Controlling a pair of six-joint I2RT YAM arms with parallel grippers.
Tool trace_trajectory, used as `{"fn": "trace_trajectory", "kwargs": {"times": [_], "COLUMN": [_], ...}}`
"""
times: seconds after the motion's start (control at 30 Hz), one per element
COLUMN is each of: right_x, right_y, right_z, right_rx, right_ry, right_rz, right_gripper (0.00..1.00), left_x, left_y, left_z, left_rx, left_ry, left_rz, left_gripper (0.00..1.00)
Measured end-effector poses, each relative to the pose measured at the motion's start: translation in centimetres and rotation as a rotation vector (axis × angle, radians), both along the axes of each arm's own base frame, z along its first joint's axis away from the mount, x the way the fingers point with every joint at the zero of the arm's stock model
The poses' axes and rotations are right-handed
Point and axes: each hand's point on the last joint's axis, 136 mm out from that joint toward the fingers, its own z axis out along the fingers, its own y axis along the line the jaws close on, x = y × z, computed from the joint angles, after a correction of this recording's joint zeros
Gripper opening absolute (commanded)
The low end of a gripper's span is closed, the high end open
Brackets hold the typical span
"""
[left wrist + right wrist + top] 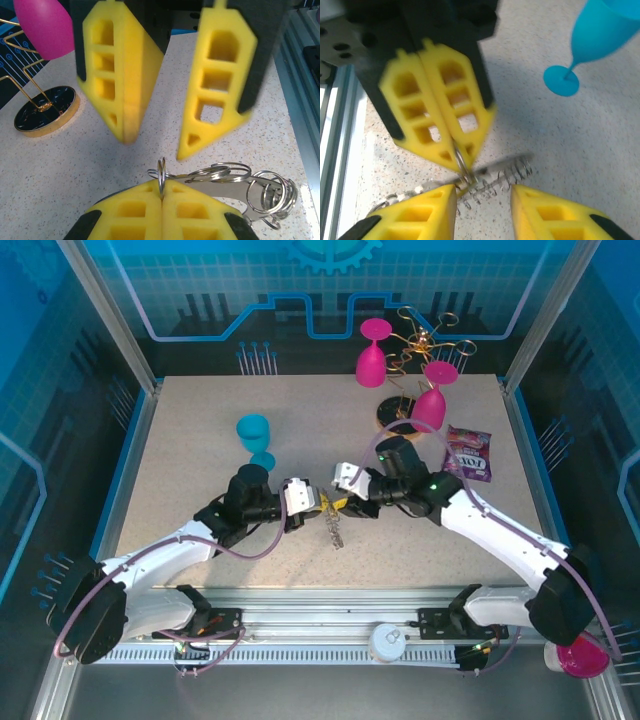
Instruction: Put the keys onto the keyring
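Left gripper (162, 192) is being held clenched on one split ring of the keyring (227, 180), fingers pressed flat together. The remaining silver rings are being trailed beside it toward the near edge, well above the speckled table (200, 470). Right gripper (482, 195) is being held released, jaws spread, tips facing the left ones closely. Both arms are being held raised and angled inward at table centre.
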Motion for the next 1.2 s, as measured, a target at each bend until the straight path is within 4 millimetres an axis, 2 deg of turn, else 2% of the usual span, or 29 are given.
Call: {"fn": "trace_trajectory", "kwargs": {"times": [0.23,0.57,0.67,0.77,0.83,0.93,1.2], "right_x": [-0.5,-0.7,-0.9,-1.2,-1.3,-1.3,-1.5], "right_y": [0.1,1.0,1.1,1.3,1.3,1.3,1.3], "right_z": [-0.8,0.2,0.4,0.5,0.5,0.4,0.3], "right_rx": [0.087,0.155,0.163,0.169,0.168,0.162,0.060], "right_ry": [0.091,0.084,0.082,0.084,0.071,0.063,0.035], "right_rz": [-0.043,-0.007,0.012,0.034,0.046,0.053,0.083], "right_gripper": [0.38,0.26,0.18,0.00,0.00,0.00,0.00], "left_x": [0.0,-0.6,-0.7,-0.7,-0.7,-0.7,-0.6], "left_y": [-0.2,-0.4,-0.5,-0.5,-0.5,-0.5,-0.4], "left_z": [0.5,0.6,0.7,0.7,0.7,0.6,0.5], "left_rx": [-0.028,-0.058,-0.062,-0.070,-0.074,-0.073,-0.047], "left_ry": [-0.029,-0.012,-0.010,0.001,0.009,0.013,0.031], "left_rz": [-0.009,-0.038,-0.043,-0.040,-0.041,-0.045,-0.037], "left_gripper": [0.00,0.00,0.00,0.00,0.01,0.12,0.13]}}
